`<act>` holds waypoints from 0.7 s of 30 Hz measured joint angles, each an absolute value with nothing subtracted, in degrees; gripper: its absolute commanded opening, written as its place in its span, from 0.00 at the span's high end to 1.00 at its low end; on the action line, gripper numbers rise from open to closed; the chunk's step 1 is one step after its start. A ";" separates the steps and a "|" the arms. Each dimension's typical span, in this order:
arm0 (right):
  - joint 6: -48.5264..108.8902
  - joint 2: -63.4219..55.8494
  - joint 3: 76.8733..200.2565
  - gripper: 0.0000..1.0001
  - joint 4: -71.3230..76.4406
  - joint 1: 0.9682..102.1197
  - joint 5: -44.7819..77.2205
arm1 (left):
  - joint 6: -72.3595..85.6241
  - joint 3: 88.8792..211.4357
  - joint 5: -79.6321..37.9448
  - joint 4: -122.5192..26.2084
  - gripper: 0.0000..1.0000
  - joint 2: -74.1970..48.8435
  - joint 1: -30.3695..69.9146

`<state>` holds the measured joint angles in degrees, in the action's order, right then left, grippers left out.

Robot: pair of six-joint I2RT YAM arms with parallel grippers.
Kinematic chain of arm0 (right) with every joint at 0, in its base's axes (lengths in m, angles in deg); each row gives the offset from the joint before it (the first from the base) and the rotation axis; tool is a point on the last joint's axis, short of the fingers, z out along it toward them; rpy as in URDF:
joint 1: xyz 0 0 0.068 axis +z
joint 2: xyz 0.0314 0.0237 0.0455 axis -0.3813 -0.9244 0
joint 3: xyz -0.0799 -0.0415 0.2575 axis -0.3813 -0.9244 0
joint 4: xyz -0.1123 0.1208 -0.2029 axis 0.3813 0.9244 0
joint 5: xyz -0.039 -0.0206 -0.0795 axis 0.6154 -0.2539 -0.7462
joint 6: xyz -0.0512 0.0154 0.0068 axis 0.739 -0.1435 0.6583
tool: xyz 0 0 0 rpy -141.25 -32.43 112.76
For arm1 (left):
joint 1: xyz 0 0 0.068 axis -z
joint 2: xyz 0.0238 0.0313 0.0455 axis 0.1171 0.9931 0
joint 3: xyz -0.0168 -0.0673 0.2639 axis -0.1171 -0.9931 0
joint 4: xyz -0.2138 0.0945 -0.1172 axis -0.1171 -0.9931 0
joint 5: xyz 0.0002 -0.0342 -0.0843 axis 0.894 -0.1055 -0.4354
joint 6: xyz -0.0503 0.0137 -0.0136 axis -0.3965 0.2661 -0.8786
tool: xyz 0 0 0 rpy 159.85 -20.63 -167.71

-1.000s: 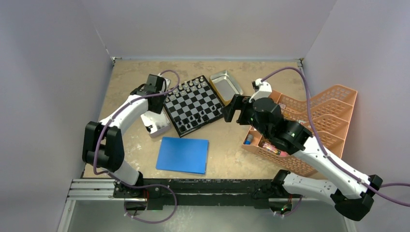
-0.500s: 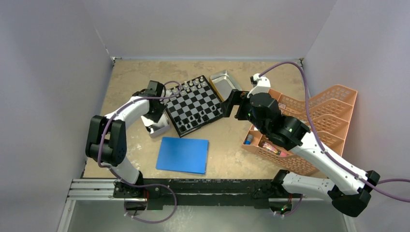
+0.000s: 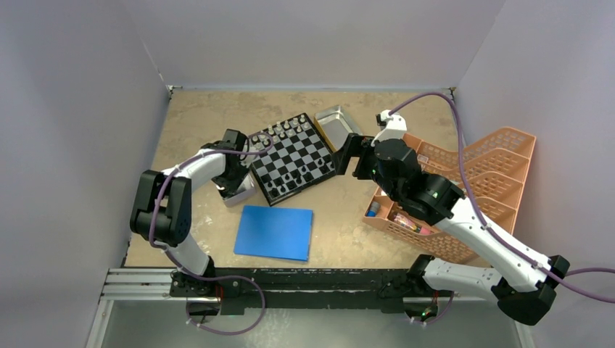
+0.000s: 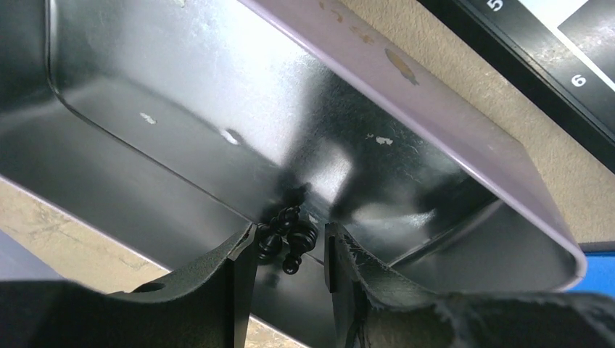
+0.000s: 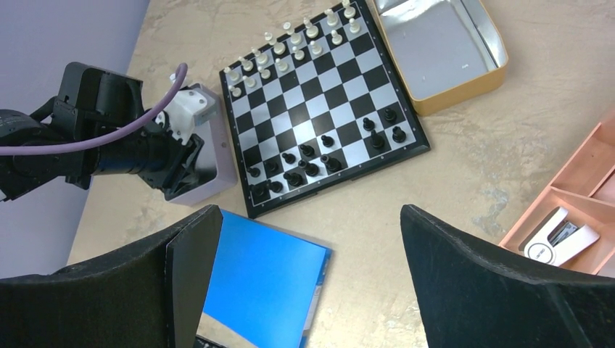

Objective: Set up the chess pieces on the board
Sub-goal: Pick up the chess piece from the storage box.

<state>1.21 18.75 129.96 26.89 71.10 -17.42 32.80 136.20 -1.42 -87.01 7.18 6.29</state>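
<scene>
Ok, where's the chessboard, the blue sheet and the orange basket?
chessboard (image 5: 319, 105): right wrist view, on a bare square near its middle.
blue sheet (image 3: 274, 232): top view, on its middle.
orange basket (image 3: 500, 163): top view, on its lattice wall.

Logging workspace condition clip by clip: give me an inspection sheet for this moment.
Surface: beige mottled table, no spills seen.
Job's things: board flat; silvery-white pieces along one edge, black pieces scattered toward the opposite edge; loose black pieces in a metal tray.
Clutter: blue sheet, second metal tray, orange basket.
Grippers: left gripper inside the tray, fingers flanking the loose black pieces, grip unclear; right gripper open above the table.
Cables: purple cable on each arm, no snag seen.
Surroundings: pale walls on three sides.
</scene>
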 measured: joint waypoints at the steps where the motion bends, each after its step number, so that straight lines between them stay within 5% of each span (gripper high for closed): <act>1: 1.27 18.71 129.96 0.05 26.89 71.10 -17.42 | 32.80 136.20 -1.42 -86.95 0.62 7.49 6.29; 21: 2.12 18.20 129.98 0.04 26.91 71.10 -17.90 | 34.00 137.78 1.09 -83.60 0.72 11.25 6.14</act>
<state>2.12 18.20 129.98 26.91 71.10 -17.90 34.00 137.78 1.09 -83.60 11.25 6.14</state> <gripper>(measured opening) 0.955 0.286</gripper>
